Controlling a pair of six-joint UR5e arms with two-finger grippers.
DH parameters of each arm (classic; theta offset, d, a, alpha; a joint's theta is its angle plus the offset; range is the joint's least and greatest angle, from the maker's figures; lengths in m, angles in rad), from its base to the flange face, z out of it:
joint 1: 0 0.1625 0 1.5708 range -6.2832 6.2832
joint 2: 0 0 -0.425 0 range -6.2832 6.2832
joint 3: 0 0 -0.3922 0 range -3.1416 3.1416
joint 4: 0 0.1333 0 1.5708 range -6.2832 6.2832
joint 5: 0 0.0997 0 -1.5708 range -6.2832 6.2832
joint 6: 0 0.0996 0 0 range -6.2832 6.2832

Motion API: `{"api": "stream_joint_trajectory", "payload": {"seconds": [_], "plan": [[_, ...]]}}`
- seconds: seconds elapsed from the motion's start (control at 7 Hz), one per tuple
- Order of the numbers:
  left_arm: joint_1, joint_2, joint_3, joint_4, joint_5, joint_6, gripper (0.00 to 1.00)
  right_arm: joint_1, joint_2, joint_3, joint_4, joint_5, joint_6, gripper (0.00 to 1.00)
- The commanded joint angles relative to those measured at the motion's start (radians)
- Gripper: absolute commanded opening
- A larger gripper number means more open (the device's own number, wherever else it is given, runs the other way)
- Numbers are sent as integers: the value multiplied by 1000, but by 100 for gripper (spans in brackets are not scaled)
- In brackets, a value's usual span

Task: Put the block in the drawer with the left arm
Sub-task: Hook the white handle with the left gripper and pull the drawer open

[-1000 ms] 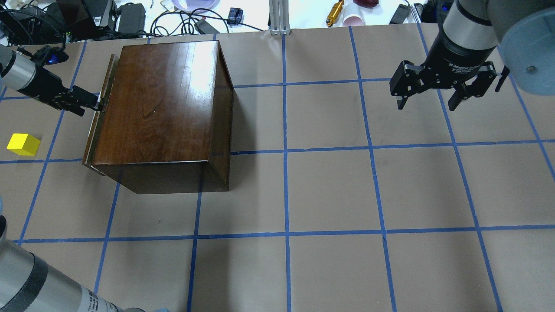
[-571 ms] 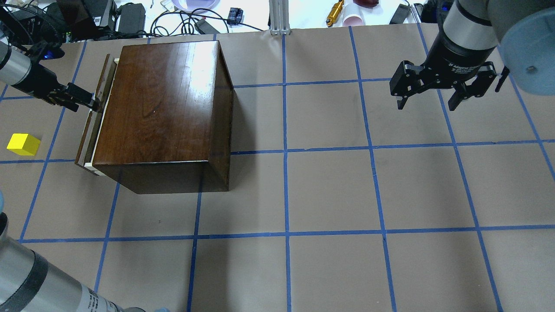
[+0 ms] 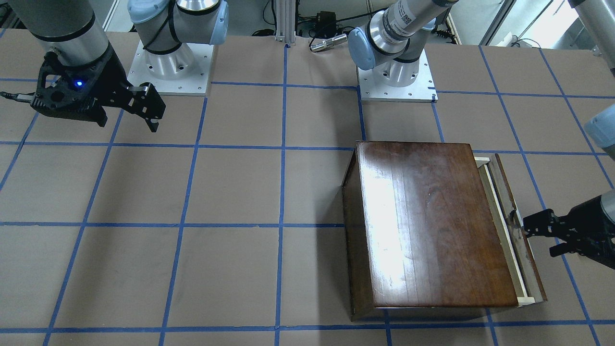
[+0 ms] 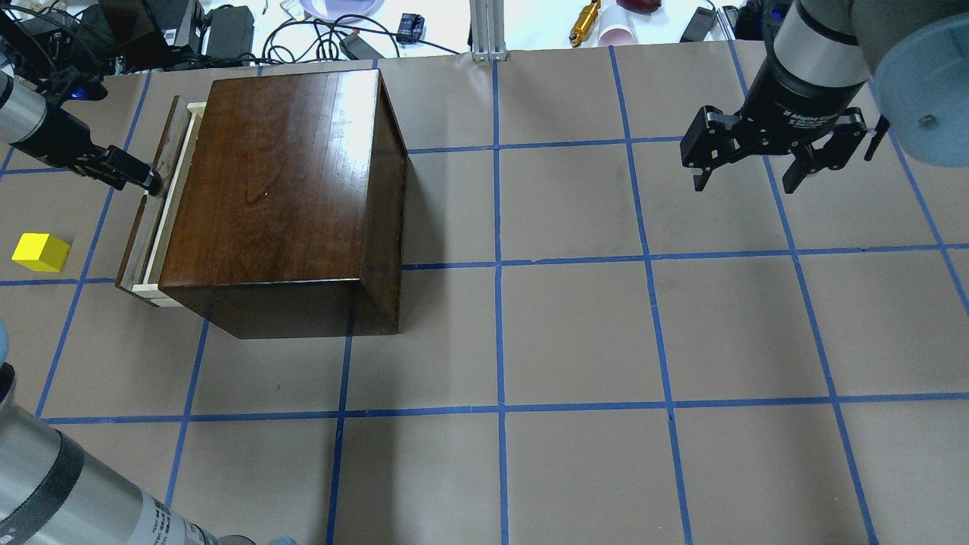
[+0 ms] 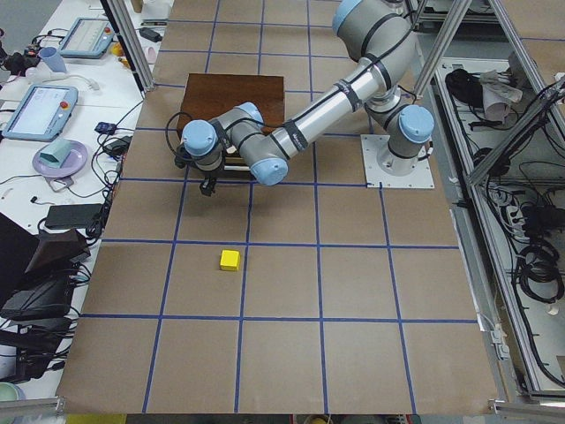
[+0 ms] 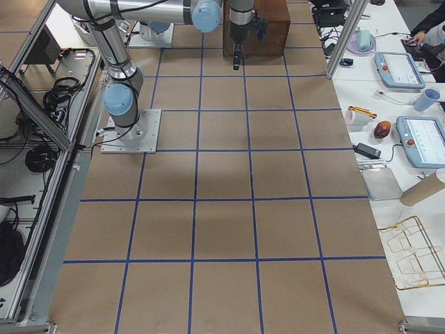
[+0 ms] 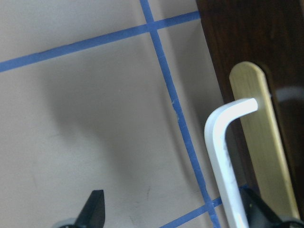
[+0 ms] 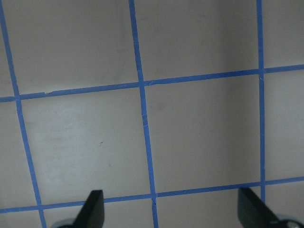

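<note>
The left tool (image 3: 538, 240) is reaching in from the right edge of the front-facing view. Its fingers are standing spread, not pinching, with the bent metal pull (image 7: 223, 156) sitting between them, close against the one at lower right of the wrist view. So the drawer (image 4: 144, 235) is being hooked rather than gripped. That is my first worry: a hooked finger could be slipping off the pull if the arm is drifting sideways.

The second is the dark wooden box (image 4: 280, 182) itself. Nothing is holding it down on the counter (image 4: 575, 333), so a sticky drawer could be dragging the whole box along instead of sliding out.

The third is the yellow block (image 4: 40, 252), which is lying on the counter at the left edge of the overhead view, apart from the drawer front but on the side it is opening toward. A long pull might be nudging it.

The drawer is showing only a narrow strip of pale tray beside the box at upper left of the overhead view. That gap is looking too slim for the block. As far as I can tell from that sliver, nothing is lying inside.

The right tool (image 4: 746, 182) is hanging spread and empty at upper right.
</note>
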Motion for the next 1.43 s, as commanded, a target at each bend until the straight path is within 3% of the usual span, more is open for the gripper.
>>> {"api": "stream_joint_trajectory", "payload": {"seconds": [0.0, 1.29], "plan": [[2, -3, 17, 0, 10, 6, 100, -2, 0, 1, 0, 0, 0, 100], [25, -28, 63, 0, 57, 58, 100, 0, 0, 0, 0, 0, 0, 100]]}}
